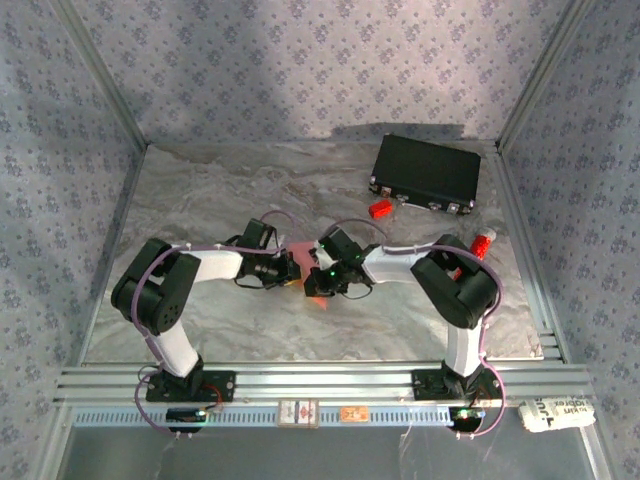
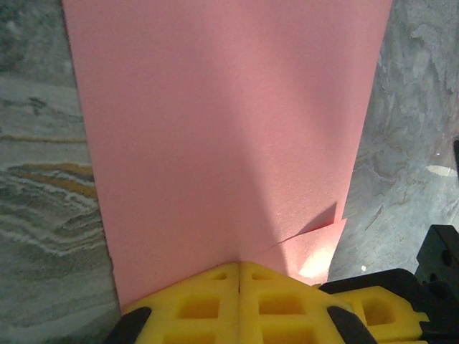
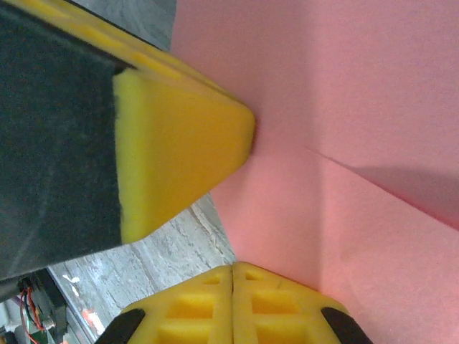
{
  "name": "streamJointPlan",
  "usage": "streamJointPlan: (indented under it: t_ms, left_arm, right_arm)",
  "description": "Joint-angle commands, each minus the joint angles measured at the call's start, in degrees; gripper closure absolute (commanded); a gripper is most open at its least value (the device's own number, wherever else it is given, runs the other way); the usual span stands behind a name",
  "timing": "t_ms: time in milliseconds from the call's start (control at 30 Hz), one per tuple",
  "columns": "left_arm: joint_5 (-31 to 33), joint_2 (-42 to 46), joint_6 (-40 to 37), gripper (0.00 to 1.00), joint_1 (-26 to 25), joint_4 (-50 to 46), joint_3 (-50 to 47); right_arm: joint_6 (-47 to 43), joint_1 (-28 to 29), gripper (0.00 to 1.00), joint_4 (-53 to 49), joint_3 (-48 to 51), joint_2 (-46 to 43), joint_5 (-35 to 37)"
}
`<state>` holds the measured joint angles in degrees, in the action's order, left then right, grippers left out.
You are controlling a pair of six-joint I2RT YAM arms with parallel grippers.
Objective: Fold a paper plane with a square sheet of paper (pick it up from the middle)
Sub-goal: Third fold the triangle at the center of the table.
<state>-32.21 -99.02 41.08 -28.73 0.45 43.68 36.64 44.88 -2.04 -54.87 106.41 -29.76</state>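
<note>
The left pincer point(image 2: 239, 266) is pressed on the pink paper sheet point(image 2: 215, 143), which stretches ahead of it over the counter point(image 2: 43, 179). The right pincer point(image 3: 232, 269) presses on the same sheet alongside.

The two arms meet over the middle of the grey marbled tabletop point(image 1: 200, 190), the left gripper point(image 1: 292, 268) and right gripper point(image 1: 322, 278) tip to tip, both pressed on the salmon-pink paper sheet point(image 1: 318, 296), leaving no passage between them. At far right the flat black case point(image 1: 425, 172), the small red block point(image 1: 380, 209) just before it and the red-and-white tube point(image 1: 484, 243) beside the right arm's elbow crowd that corner. The far-left marble and the near strip lie open.
</note>
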Motion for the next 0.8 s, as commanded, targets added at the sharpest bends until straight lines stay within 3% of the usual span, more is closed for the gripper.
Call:
streamJointPlan:
  t_ms: [0,500,633,767]
  left_arm:
    - [2.23,-1.59,-1.57,0.96,0.72,-4.67,-1.66]
    - [1.33,-1.49,0.76,0.97,1.20,-3.14,-3.56]
    - [1.18,0.31,4.94,0.97,0.66,-0.56,-5.10]
    - [2.99,3.97,12.56,0.97,-2.58,5.15,-8.32]
  right_arm:
    - [-0.10,0.12,0.92,-2.85,3.17,-2.68,0.75]
    - [-0.21,-1.03,0.89,-2.37,13.85,-12.35,-1.10]
    - [-0.17,-1.88,0.87,-3.35,15.24,-17.11,2.95]
    - [-0.17,-1.62,0.78,-7.10,14.04,-21.05,11.74]
